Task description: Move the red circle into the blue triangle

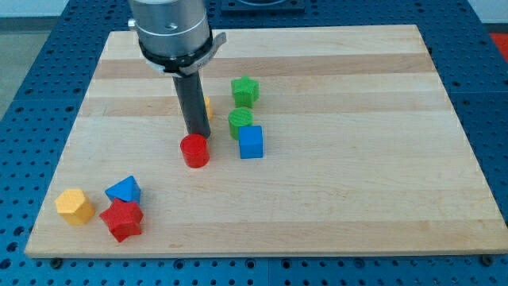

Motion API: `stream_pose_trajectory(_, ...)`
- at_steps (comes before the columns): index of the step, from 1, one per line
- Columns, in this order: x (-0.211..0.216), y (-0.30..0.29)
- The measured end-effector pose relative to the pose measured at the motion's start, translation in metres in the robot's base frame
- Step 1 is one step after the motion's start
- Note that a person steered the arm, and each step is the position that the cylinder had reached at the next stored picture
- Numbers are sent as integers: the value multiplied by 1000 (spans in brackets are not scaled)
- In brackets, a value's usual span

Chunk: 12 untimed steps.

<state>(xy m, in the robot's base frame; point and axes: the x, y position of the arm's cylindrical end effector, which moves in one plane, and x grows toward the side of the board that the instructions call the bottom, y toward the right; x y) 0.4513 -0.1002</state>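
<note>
The red circle [194, 150] lies near the board's middle, a little to the left. My tip [198, 135] stands right at its top edge, touching or nearly touching it on the side toward the view's top. The blue triangle [124, 190] lies at the lower left, well apart from the red circle. A red star [121, 220] sits just below the blue triangle, touching it.
A yellow hexagon [75, 206] lies left of the red star. A blue cube [251, 142], a green cylinder [240, 121] and a green star [245, 90] stand right of my rod. A yellow block [207, 106] peeks out behind the rod. The wooden board [357, 199] rests on a blue perforated table.
</note>
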Motion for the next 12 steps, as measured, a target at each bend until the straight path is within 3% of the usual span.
stream_pose_trajectory(4, 30, 46)
stream_pose_trajectory(7, 41, -32)
stream_pose_trajectory(12, 70, -86)
